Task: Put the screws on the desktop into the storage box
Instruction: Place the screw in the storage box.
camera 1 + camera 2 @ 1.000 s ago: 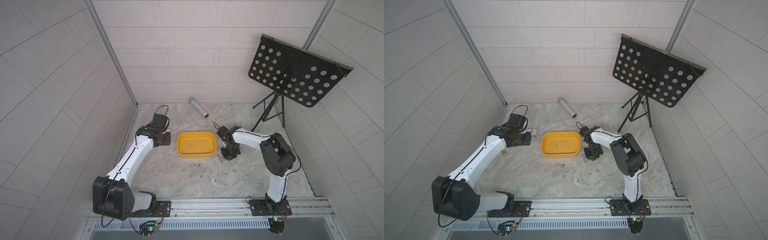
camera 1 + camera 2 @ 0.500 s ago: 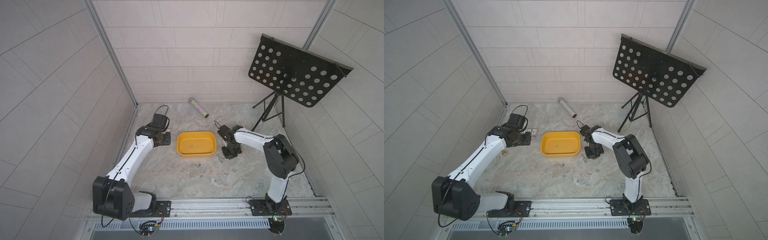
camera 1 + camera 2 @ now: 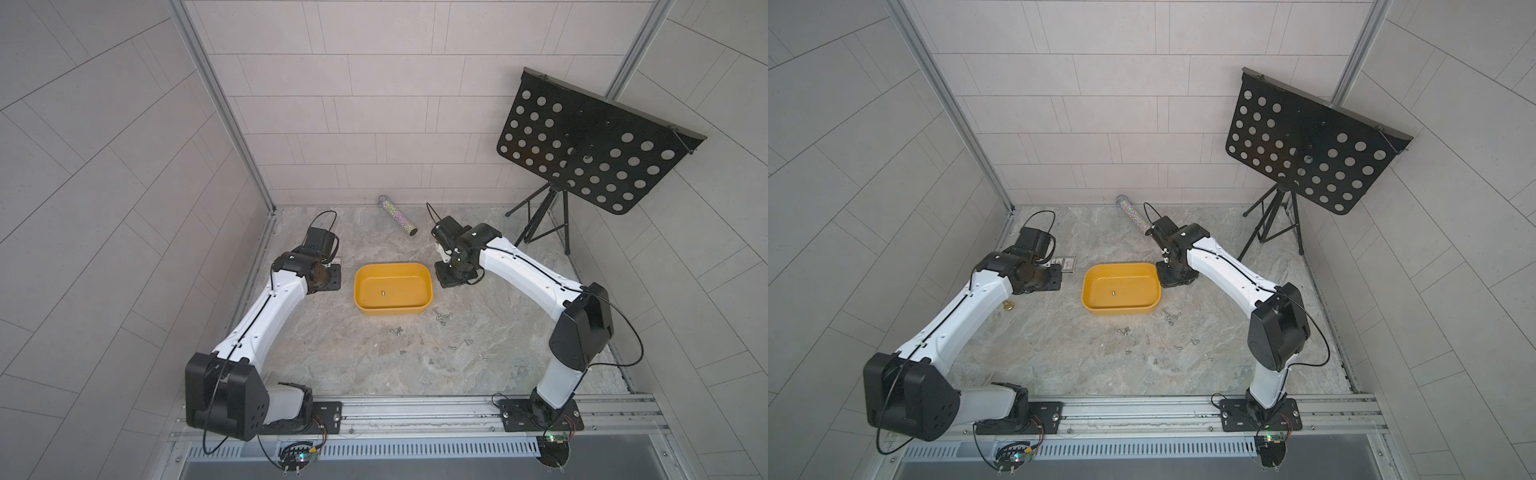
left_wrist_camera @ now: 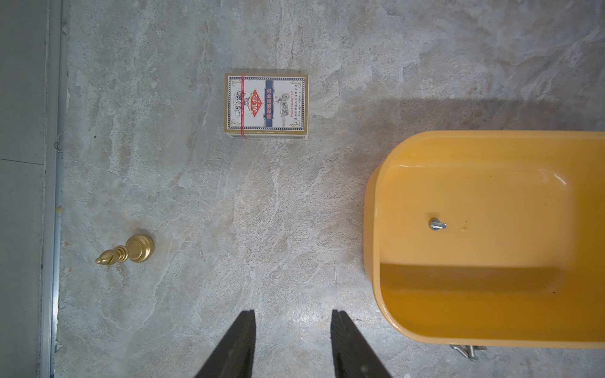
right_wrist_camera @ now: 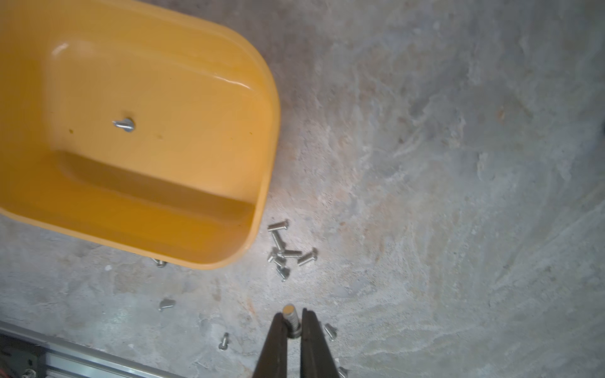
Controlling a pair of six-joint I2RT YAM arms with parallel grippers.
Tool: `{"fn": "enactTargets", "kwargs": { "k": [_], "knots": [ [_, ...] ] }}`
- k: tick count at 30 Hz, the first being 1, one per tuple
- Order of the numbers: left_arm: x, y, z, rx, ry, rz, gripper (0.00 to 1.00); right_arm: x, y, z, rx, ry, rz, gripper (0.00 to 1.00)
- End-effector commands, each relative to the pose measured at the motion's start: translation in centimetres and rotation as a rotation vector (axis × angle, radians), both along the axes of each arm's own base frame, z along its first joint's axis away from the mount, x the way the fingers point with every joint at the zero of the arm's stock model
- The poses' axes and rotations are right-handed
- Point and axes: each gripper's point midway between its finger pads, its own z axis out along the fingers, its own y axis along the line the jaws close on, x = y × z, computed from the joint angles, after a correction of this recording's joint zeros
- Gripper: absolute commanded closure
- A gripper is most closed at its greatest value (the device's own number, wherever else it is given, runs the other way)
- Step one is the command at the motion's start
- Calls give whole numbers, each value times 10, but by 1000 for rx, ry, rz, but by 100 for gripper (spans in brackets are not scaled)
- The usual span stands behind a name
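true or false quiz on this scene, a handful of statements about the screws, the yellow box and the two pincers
1. The yellow storage box holds exactly one lone screw. True.
2. The right pincer is empty. False: it is shut on a gripped screw.
3. The left pincer is open, with nothing between its fingers. True.
4. No screws are left on the desktop. False: a cluster of screws lies beside the storage box's corner, and more are scattered nearby.
5. The playing-card box lies inside the storage box. False: it lies on the desktop, apart from the storage box.
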Motion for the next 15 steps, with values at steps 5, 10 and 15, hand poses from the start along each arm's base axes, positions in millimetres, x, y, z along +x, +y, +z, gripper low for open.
{"fn": "enactTargets", "kwargs": {
  "k": [5, 10, 15],
  "knots": [
    [-6, 6, -2, 17, 14, 17, 54, 11, 53, -21, 4, 66, 71, 98],
    [-6, 6, -1, 16, 11, 19, 54, 23, 87, -45, 0, 99, 109, 98],
    [-6, 6, -1, 12, 12, 18, 54, 34, 112, -64, -14, 118, 135, 98]
  ]
}}
